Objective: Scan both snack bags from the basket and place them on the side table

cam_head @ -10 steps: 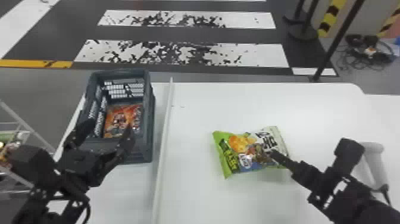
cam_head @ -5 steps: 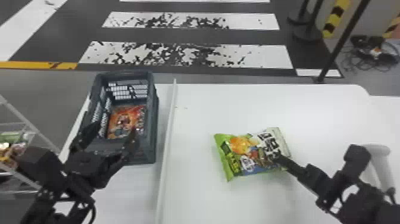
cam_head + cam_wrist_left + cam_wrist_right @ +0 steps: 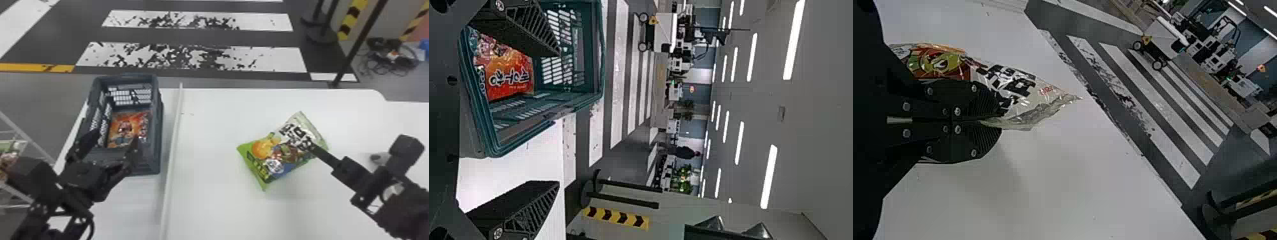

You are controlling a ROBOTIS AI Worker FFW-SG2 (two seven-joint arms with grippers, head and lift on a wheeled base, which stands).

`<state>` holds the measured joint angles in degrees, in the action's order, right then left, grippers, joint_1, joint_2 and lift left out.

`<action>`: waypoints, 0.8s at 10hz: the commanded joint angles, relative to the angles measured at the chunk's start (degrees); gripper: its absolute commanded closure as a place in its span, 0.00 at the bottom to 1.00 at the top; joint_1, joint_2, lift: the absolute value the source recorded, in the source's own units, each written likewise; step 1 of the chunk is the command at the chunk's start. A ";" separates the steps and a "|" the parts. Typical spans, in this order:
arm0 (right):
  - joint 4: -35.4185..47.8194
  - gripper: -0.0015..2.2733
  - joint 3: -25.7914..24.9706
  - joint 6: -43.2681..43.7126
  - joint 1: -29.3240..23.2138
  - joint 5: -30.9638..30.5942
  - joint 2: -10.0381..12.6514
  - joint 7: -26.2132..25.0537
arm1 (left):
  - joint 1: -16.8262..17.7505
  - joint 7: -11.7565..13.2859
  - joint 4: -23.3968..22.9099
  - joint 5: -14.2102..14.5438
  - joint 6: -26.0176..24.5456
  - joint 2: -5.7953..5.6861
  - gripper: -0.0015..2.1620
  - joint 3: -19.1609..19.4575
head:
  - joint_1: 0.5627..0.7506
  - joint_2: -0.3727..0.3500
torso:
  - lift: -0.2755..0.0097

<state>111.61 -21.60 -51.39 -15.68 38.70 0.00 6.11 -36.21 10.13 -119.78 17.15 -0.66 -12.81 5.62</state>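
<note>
Dividing basket point(image 3: 154, 159) and snack bag point(image 3: 277, 156): rail point(image 3: 175, 137); left end effector point(image 3: 117, 134) open, right point(image 3: 311, 146) gripping bag.

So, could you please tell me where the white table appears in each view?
Head view: lower half, the white table lies under the green snack bag.
Left wrist view: beside the basket, between the left gripper's open fingers.
Right wrist view: around the bag's end, past the right gripper.
Shared landmark: the white-striped crossing beyond the table.

Blk L arm point(image 3: 35, 178) w/ looped blk cable point(image 3: 93, 223), blk R arm point(image 3: 405, 207), ribbed fingers point(image 3: 132, 154) w/ silver screws point(image 3: 957, 111).
</note>
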 commanded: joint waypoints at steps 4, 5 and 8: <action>9.15 0.99 13.07 5.02 -3.57 -32.29 0.05 -5.14 | 0.17 0.07 0.07 0.43 0.00 -0.38 0.04 -0.52 | 0.70 0.46 | 0.70; 9.42 0.99 16.68 6.61 -4.10 -39.41 0.05 -6.72 | 0.17 0.07 0.16 0.43 0.00 -0.46 0.04 -0.61 | 0.70 0.45 | 0.70; 13.81 0.99 20.28 4.15 -4.98 -45.65 0.00 -8.74 | 0.09 0.07 -0.02 0.43 0.00 -0.55 0.04 -0.61 | 0.70 0.46 | 0.70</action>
<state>124.35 -1.54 -46.35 -20.47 -6.54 0.00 -2.66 -36.12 10.19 -119.76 17.58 -0.66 -13.35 5.00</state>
